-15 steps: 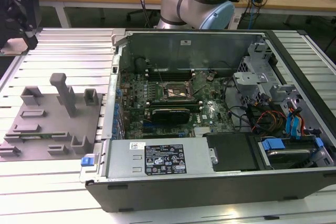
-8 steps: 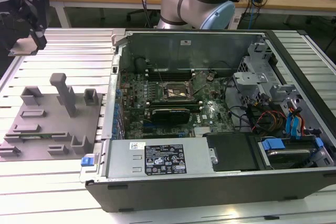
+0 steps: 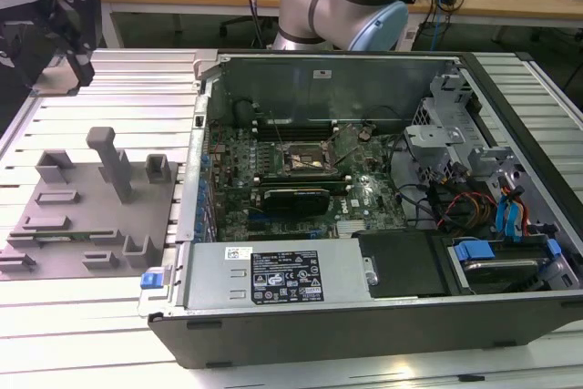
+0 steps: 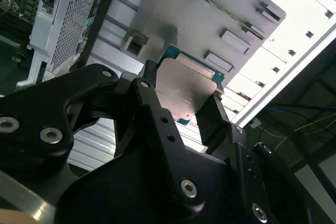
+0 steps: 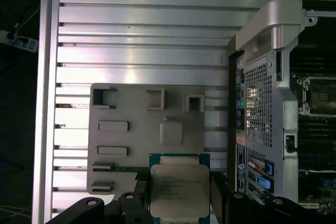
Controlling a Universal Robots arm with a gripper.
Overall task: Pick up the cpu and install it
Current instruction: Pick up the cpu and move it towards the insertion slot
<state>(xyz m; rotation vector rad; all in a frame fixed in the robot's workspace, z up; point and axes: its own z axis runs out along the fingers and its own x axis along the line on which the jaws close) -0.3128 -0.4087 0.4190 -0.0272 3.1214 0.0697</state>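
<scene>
Clenched on the cpu, pinched by two opposite edges in the gripper, with the silvery lid turned toward the wrist in both wrist views. Raised clear of the grey fixture plate, hanging over one edge of that plate and seated in none of its recesses. Judged mid-carry: pickup done, installation not yet. Best done by holding it flat and square, with no added squeeze, given a grip on thin edges alone and the risk of slip. Worth moving slowly toward the open computer case just beside the fixture plate, on the exterior view's right of the plate, clearing the case wall. Worth lining up squarely over the cpu socket, well apart from the fixture plate inside that case, and minding corner orientation; alignment marks too small to tell.
</scene>
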